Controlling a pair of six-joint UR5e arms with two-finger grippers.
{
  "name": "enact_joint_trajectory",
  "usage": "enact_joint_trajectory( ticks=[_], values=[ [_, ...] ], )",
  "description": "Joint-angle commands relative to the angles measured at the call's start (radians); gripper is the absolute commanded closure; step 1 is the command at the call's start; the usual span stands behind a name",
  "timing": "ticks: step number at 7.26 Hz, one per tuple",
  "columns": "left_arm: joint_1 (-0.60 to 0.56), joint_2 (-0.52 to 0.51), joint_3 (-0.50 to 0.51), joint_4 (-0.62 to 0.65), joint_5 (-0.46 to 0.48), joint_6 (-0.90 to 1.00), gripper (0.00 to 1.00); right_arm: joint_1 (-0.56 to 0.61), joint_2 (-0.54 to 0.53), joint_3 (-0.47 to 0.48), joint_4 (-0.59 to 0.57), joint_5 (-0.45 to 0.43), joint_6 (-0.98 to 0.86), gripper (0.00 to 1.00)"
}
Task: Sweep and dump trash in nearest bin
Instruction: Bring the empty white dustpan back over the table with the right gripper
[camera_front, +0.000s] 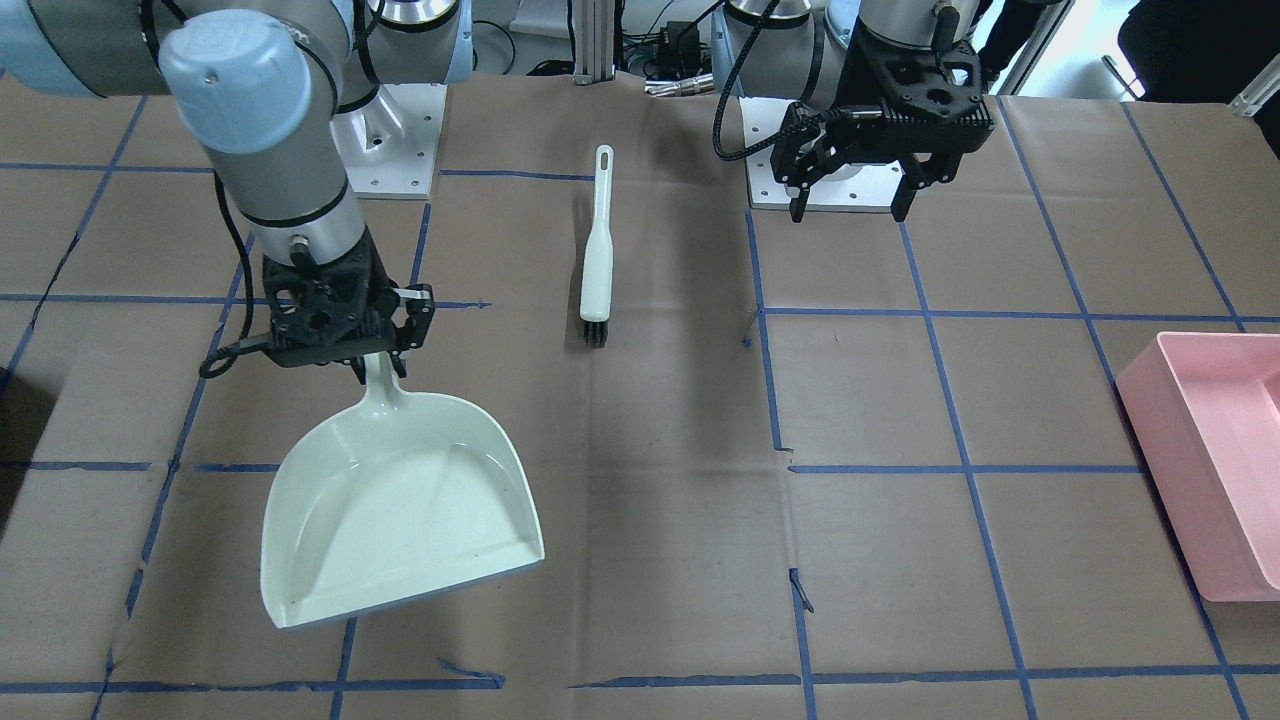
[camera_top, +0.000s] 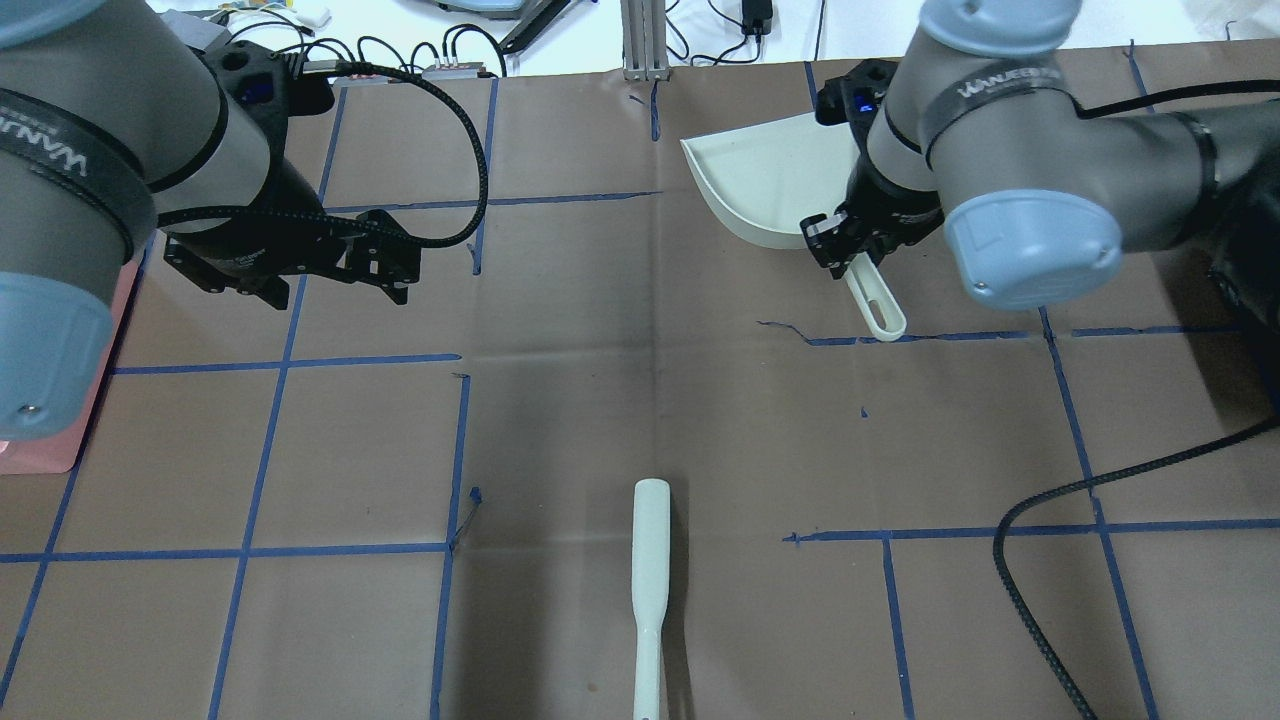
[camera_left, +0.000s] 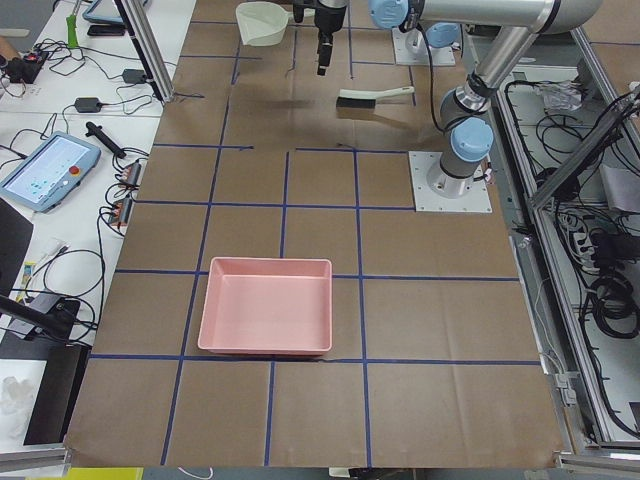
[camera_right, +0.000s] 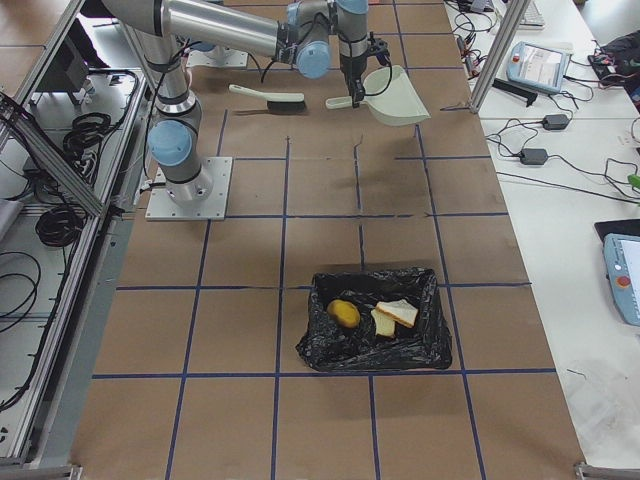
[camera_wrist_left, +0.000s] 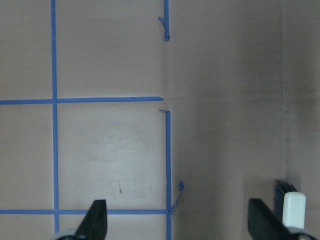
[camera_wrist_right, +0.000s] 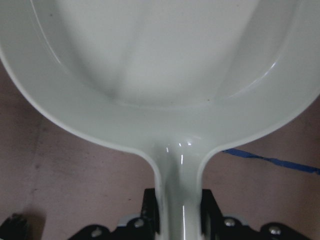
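Observation:
The trash lies in a black-lined bin (camera_right: 375, 322): a round yellow-brown lump (camera_right: 343, 313) and two bread pieces (camera_right: 395, 316). My right gripper (camera_front: 377, 350) is shut on the handle of the pale dustpan (camera_front: 400, 510), which is empty; it also shows in the overhead view (camera_top: 770, 185) and the right wrist view (camera_wrist_right: 160, 65). My left gripper (camera_front: 848, 212) is open and empty over bare table, near its base. The white brush (camera_front: 597, 250) lies flat on the table between the arms, bristles away from the robot; its bristle end shows in the left wrist view (camera_wrist_left: 292, 205).
A pink bin (camera_front: 1210, 470) stands at the table's end on my left and looks empty (camera_left: 265, 305). The black-lined bin is at the far end on my right. Blue tape lines grid the brown table cover.

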Motion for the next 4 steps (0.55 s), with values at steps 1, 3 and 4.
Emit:
enact_joint_trajectory(
  ticks=[1,3,4],
  values=[
    [-0.001,-0.002,-0.001,0.0,-0.025,-0.003,0.0,0.12,0.125,-0.138,0.088,-0.001,0.18,0.98],
    [-0.001,-0.002,-0.003,0.0,-0.026,-0.003,0.0,0.212,0.248,-0.236,0.143,-0.001,0.327,0.98],
    [-0.001,-0.002,-0.006,0.0,-0.026,-0.003,0.0,0.241,0.288,-0.25,0.142,-0.001,0.375,0.98]
  ],
)
